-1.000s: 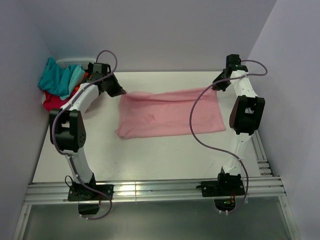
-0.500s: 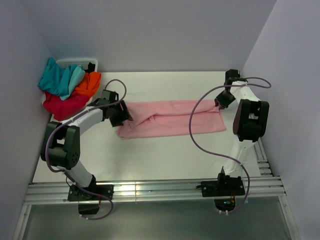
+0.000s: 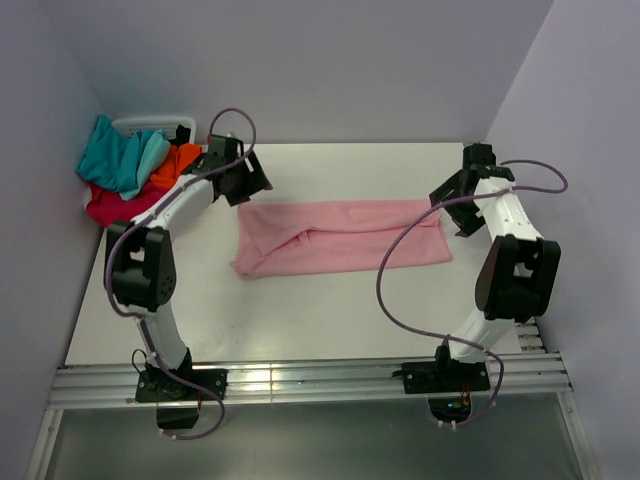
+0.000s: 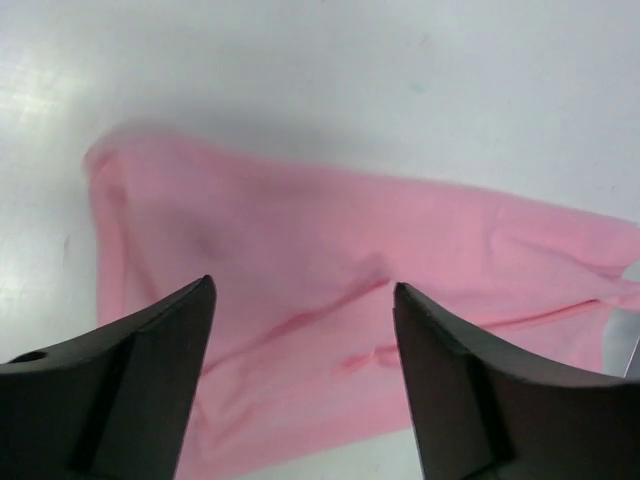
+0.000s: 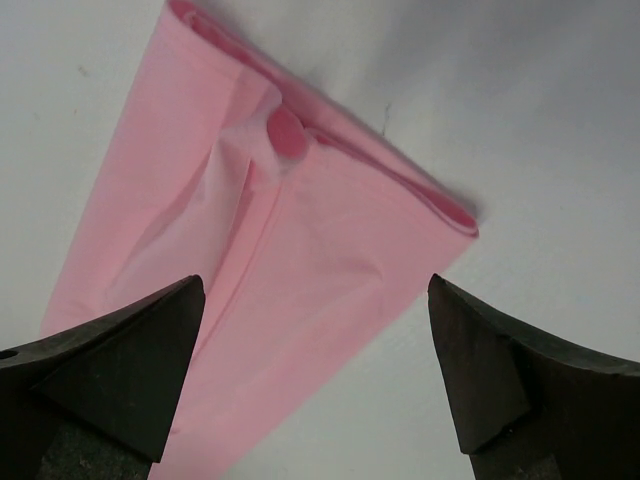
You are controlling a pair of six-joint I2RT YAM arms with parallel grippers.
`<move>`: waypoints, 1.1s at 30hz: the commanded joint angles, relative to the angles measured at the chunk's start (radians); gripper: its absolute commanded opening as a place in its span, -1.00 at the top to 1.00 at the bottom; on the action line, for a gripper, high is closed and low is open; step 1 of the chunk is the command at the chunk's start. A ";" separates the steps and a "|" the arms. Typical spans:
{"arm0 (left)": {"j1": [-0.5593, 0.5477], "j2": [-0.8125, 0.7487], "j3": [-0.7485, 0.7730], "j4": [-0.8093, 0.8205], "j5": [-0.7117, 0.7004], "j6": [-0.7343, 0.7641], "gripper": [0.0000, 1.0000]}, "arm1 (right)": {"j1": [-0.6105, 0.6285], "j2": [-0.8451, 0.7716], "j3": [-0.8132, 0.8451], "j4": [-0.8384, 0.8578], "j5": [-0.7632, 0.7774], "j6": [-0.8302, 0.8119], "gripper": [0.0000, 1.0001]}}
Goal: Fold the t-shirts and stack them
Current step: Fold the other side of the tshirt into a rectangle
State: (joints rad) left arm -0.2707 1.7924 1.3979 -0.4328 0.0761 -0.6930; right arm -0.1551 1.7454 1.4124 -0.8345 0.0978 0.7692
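The white table (image 3: pixel 300 310) carries everything. Across its middle lies the light pink t-shirt (image 3: pixel 340 235), already doubled lengthwise into a long band that runs from left to right. A ridge of bunched cloth shows towards its left half. The teal tee (image 3: pixel 120 160), orange tee (image 3: pixel 180 162) and crimson tee (image 3: pixel 110 205) sit heaped together at the far left corner, unfolded.

Our left claw (image 4: pixel 300 290) hangs over the band's left end, fingers spread and nothing between them. Our right claw (image 5: pixel 315 285) hangs over the right end, spread wider and also empty, with the doubled edge and a loose tuck of fabric below it.

We judge the step in hand to be the crosswise fold. To do it well, we should grip every layer at one end's corners, not just the top sheet. We should lift low, carry that end squarely over the other so the edges meet, and flatten the ridge first.
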 commanded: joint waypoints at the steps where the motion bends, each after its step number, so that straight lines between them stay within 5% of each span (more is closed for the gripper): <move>1: -0.001 0.148 0.151 -0.029 0.074 0.000 -0.50 | 0.000 -0.141 -0.088 -0.006 -0.018 0.007 -1.00; 11: -0.068 0.384 0.335 -0.055 0.177 -0.028 -0.33 | -0.001 -0.274 -0.202 -0.037 0.023 -0.061 -1.00; 33: -0.197 0.340 0.294 -0.119 0.102 0.027 -0.12 | -0.001 -0.300 -0.303 -0.005 0.019 -0.071 -0.96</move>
State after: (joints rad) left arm -0.4610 2.1979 1.7142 -0.5327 0.2008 -0.6880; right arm -0.1551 1.4937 1.1194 -0.8539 0.0902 0.7109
